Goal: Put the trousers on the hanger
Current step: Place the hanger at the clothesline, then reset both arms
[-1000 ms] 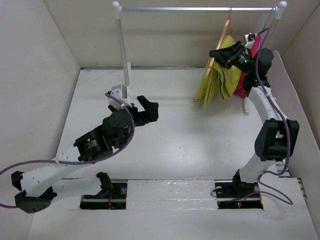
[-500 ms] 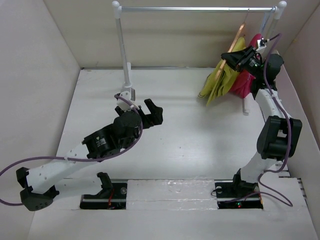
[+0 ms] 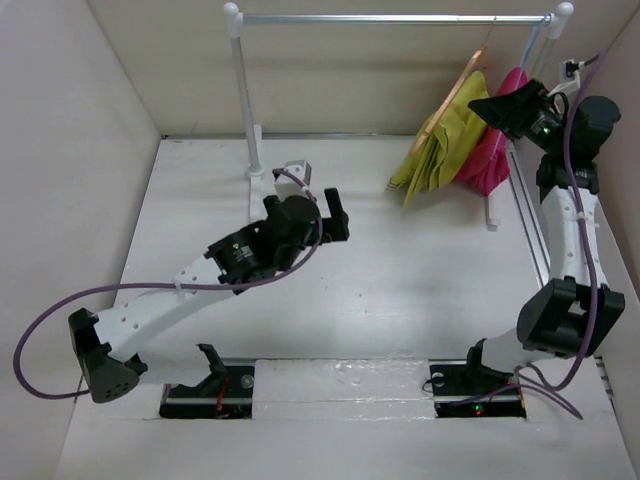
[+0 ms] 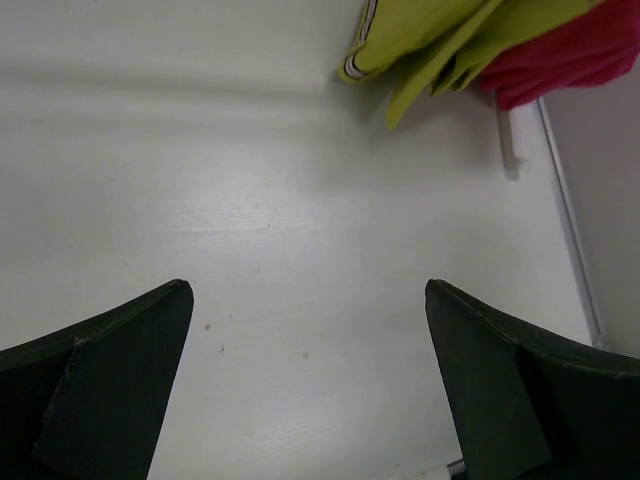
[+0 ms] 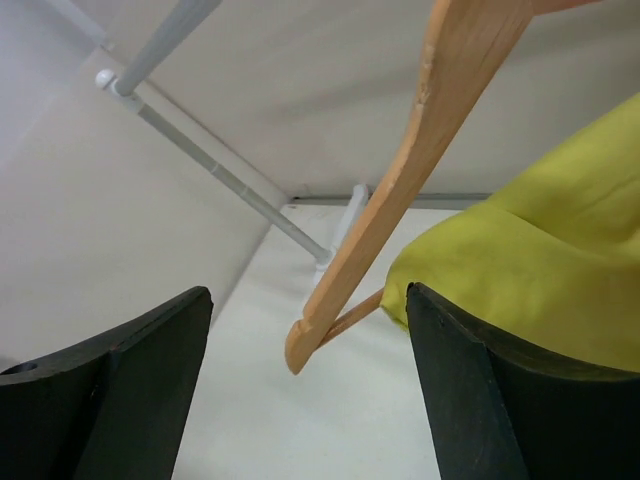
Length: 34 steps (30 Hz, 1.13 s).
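Note:
The tan wooden hanger hangs tilted from the rail's right end, with the yellow-green trousers draped over its lower bar. My right gripper is open just right of them, holding nothing. In the right wrist view the hanger slants between the spread fingers of the right gripper, and the trousers lie by the right finger. My left gripper is open over the middle of the table. The left wrist view shows the left gripper wide and empty, with the trousers' hem far ahead.
A white-and-silver clothes rail spans the back, and its left post stands behind the left arm. A magenta-pink garment hangs right of the trousers, close to the right arm. Side walls enclose the table.
My right gripper has opened, let go of the hanger and drawn back to the right; hanger and trousers now hang free. The left arm has reached further forward and right.

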Motion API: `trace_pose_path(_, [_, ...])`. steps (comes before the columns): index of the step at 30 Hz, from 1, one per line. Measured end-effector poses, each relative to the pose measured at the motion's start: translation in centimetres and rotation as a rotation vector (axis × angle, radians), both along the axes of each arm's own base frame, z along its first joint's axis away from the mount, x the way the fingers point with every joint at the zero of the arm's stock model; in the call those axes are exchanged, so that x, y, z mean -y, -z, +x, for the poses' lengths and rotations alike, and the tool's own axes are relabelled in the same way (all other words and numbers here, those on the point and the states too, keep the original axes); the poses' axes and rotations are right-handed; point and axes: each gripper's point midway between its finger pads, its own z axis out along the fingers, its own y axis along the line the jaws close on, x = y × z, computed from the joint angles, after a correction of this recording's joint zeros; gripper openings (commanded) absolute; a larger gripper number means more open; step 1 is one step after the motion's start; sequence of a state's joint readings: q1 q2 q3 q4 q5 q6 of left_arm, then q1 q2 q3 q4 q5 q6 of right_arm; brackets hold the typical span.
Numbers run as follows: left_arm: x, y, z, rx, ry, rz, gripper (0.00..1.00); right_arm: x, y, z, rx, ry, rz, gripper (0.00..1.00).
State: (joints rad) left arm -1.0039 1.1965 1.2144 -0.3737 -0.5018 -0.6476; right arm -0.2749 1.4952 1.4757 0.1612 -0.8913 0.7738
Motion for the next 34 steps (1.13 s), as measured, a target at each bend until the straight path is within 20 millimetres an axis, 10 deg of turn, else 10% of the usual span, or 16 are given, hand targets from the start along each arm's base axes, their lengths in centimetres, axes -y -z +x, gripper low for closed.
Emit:
trace_pose_path(5, [-3.3,-3.8,4.2,0.035,-0.111,-0.099,0.99,0.5,-1.7,-4.1,0.048,0.049,-0.108,0.65])
trace_pose_path(6, [-4.2,-4.2,4.9,0.038,-0.135,-0.112,0.99,0.3,-1.7,-5.0,0.058,0.055,-0.124,0.52])
trace_pose_path(7, [-5.0,-4.5,5.5,0.038,-0.151,-0.127,0.99,0.0,-1.7,-5.9,0.069,0.059,-0.139,0.14])
trace_pose_path(9, [-6.5,-4.8,6.2,0.033,-0.176,-0.146,0.99,-0.7,-1.0,-7.6,0.063,0.068,-0.156,0.00])
trace_pose_path(14, [-7.9,-6.0,5.4,0.040,-0.171,-0.181,0.99,-4.1,1.7,-11.9,0.022,0.049,-0.219,0.05])
trace_pose_path(18, [-9.2,-7.3,3.4,0.079,-0.152,-0.204,0.99,-7.9,4.9,-17.2,0.002,-0.036,-0.277,0.53])
trace_pose_path(29, [-10.6,0.9,-0.2,-0.028,-0.108,-0.149,0.99,-7.9,20.3,-26.8,-0.317,-0.057,-0.406,0.63])
trace_pose_path(34, [-9.7,2.3,0.1,-0.069,-0.079,-0.131,0.99,-7.4,22.1,-27.0,-0.399,-0.041,-0.439,0.65])
